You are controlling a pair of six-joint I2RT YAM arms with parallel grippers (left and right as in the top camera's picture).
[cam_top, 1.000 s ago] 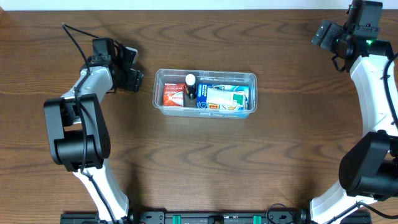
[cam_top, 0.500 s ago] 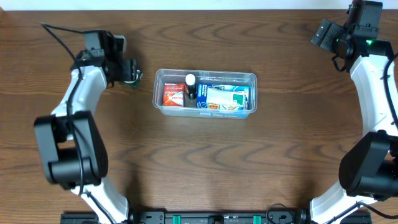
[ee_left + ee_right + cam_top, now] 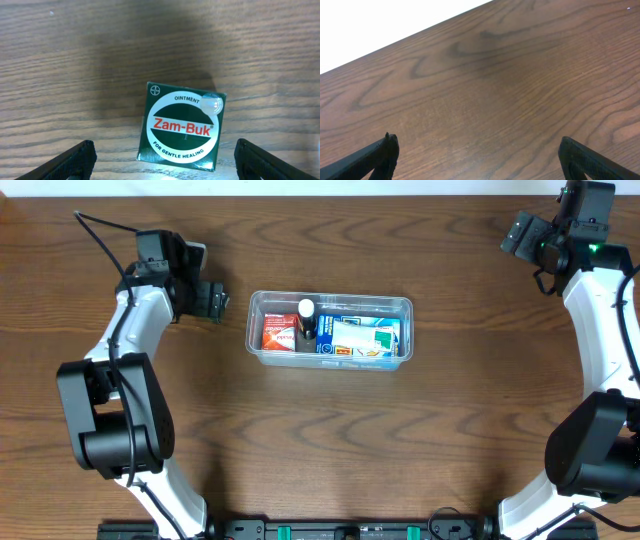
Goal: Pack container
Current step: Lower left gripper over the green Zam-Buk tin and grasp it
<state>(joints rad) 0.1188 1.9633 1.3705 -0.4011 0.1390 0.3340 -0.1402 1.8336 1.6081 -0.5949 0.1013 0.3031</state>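
The container [image 3: 254, 330], a clear rectangular tub, sits mid-table and holds a red box [image 3: 279, 332], a small dark bottle with a white cap [image 3: 306, 311] and a blue-and-white box [image 3: 362, 338]. My left gripper [image 3: 212, 303] hovers just left of the tub. In the left wrist view it is open [image 3: 165, 167] above a green Zam-Buk ointment box [image 3: 182, 127] that lies flat on the table between the jaws. The arm hides that box from overhead. My right gripper [image 3: 520, 232] is open and empty [image 3: 480, 162] over bare wood at the far right.
The wooden table's far edge [image 3: 395, 47] runs close behind the right gripper. The arm bases stand at the front left [image 3: 120, 430] and front right [image 3: 590, 450].
The left arm's elbow has swung left and its gripper has shifted slightly beside the tub. The right arm and the tub's contents have not moved.
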